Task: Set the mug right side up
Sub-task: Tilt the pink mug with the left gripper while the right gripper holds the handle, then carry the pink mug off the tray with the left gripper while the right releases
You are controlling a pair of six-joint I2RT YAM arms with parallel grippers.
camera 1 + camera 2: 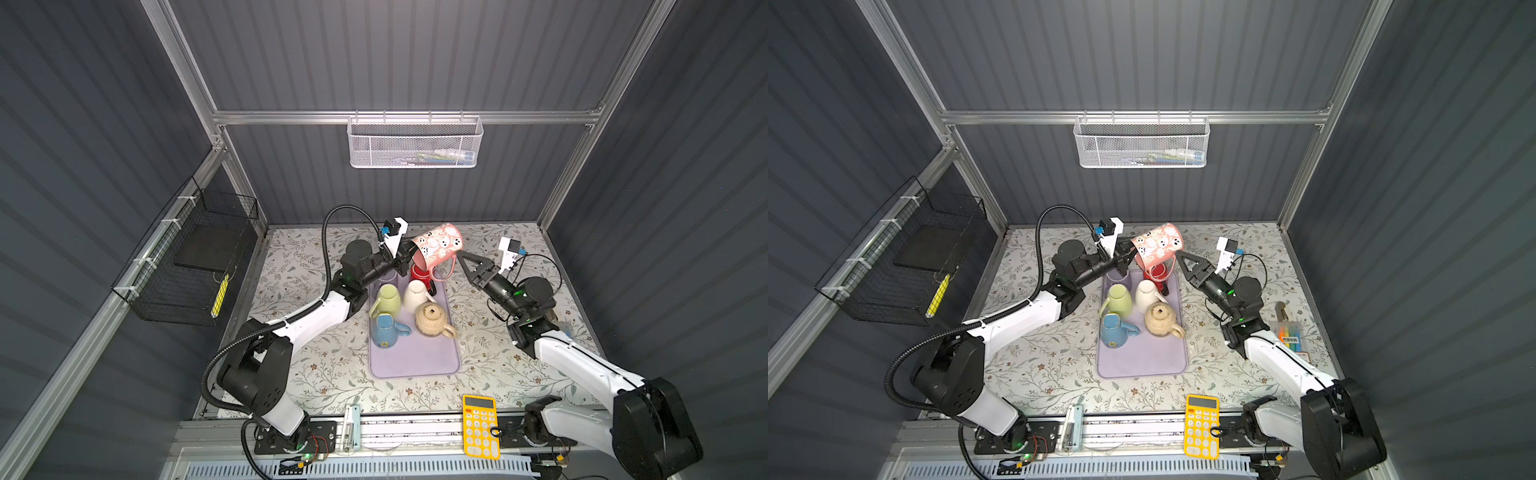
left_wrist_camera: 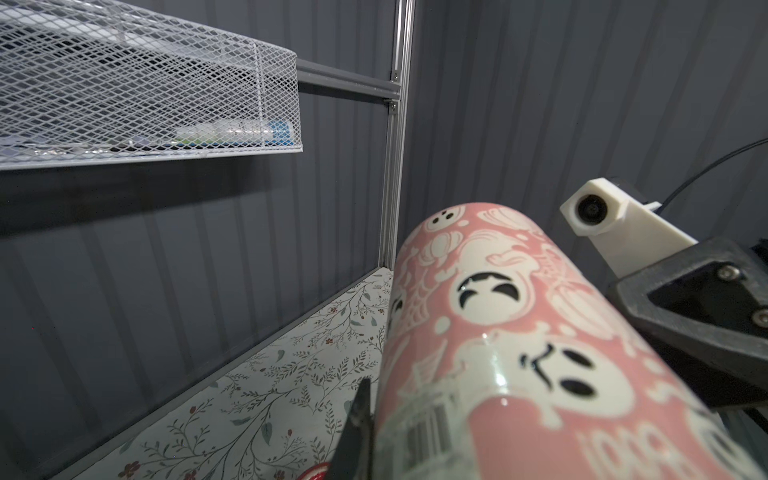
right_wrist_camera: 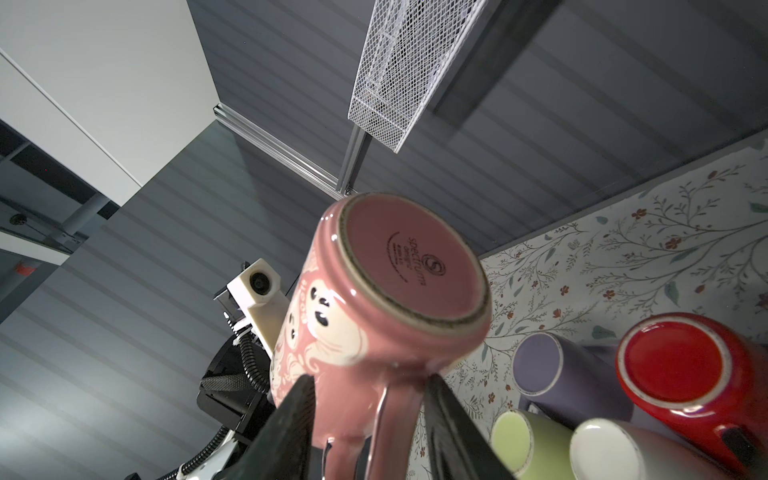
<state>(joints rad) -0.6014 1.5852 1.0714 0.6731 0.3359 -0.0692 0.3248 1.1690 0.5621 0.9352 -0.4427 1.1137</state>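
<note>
Right wrist view puts the pink ghost-printed ceramic mug (image 3: 365, 316) base-first at the lens, its handle between the fingers of the right gripper (image 3: 370, 382) — jaws spread apart on either side of it. In both top views the left gripper (image 1: 404, 259) is clamped on the mug's rim, holding it tilted in the air — over the far end of the lavender rectangular tray (image 1: 415, 361), above an upturned red mug (image 1: 419, 274).

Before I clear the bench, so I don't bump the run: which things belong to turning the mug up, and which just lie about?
Job: pink ghost mug, left gripper shut on its rim, right gripper astride its handle.
Lying about: yellow calculator, white mesh basket, black wire basket.
</note>
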